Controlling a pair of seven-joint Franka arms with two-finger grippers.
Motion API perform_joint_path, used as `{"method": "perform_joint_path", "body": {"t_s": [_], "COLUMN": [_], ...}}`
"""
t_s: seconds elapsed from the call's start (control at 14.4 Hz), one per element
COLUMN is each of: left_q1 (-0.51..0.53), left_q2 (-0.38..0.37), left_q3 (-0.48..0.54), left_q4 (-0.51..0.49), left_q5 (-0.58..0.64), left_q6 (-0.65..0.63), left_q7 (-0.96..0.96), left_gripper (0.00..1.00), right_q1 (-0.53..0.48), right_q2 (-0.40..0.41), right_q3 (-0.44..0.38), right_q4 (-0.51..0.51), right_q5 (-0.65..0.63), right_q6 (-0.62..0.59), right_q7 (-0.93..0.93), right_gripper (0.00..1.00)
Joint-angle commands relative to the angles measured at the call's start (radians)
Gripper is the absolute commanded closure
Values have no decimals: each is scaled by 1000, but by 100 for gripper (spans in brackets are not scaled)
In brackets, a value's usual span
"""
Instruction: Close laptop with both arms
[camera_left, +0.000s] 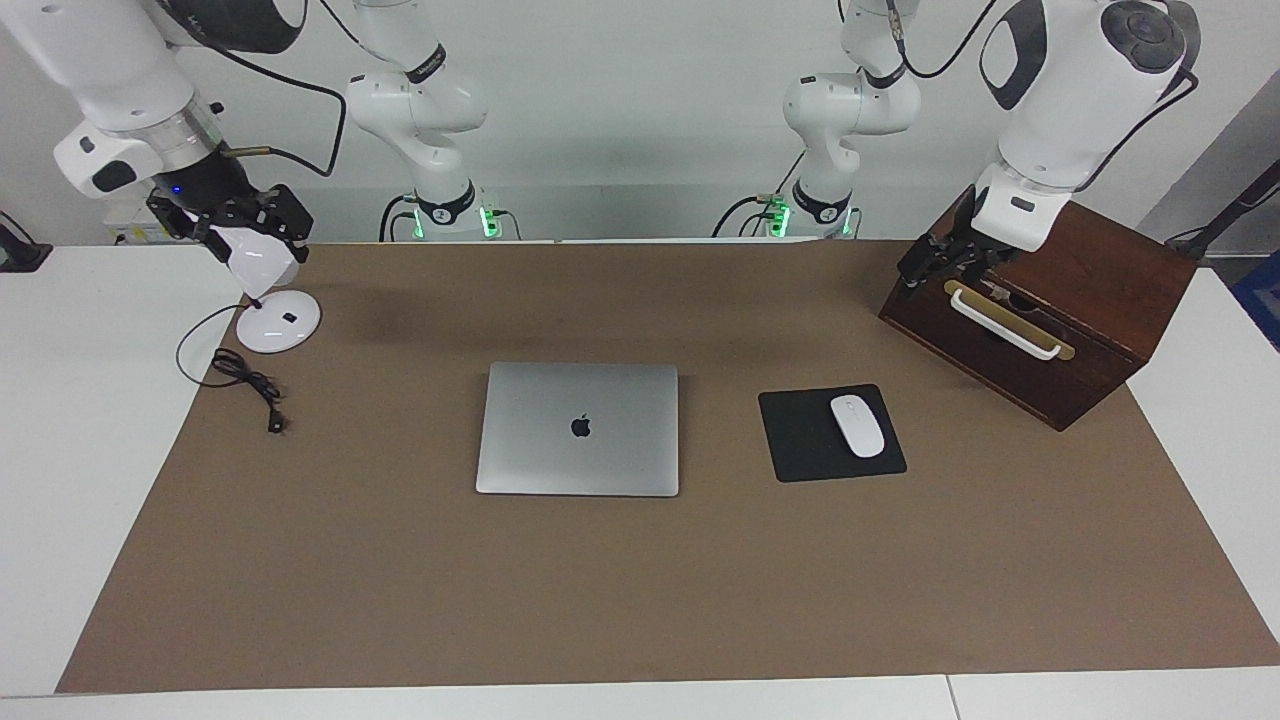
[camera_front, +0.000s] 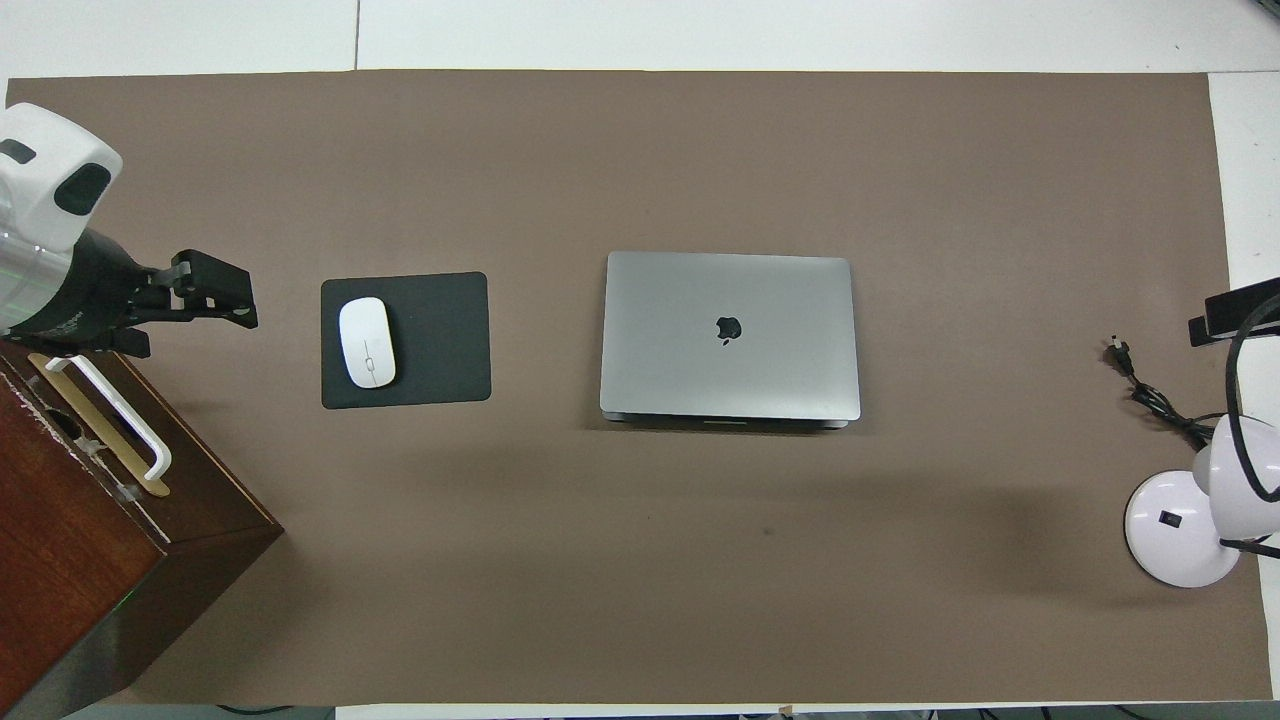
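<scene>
Lying shut, the laptop (camera_left: 578, 428) sits well apart from both arms' spread fingers (camera_left: 922, 262).

A robotics lab staged as an office desk: two white jointed robot arms (camera_left: 420, 110) bolted at a white tabletop (camera_left: 100, 400) under a brown paper sheet (camera_left: 640, 590), against bare white walls.

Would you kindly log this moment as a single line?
laptop: lid shut, flat mid-table | left gripper: open, over wooden box | right gripper: open, over lamp | neither touches laptop
</scene>
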Motion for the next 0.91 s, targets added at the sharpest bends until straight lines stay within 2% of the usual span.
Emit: {"method": "perform_joint_path", "body": {"t_s": [0.0,0.84], "left_q1": [9,4], "left_q2": [-17,-12], "left_q3": [-9,-2], "left_q4": [-21,-19], "left_q5": [19,22], "left_q6": [17,23], "left_q7": [17,92], "left_gripper": [0,0], "right_q1": [-3,-3], "right_q2": [-17,-14], "right_q3": [8,4], "right_q4": [-26,-2], "right_q5": [-23,-24], "right_q6": [12,26], "right_q7": [29,24], "right_gripper": [0,0]}}
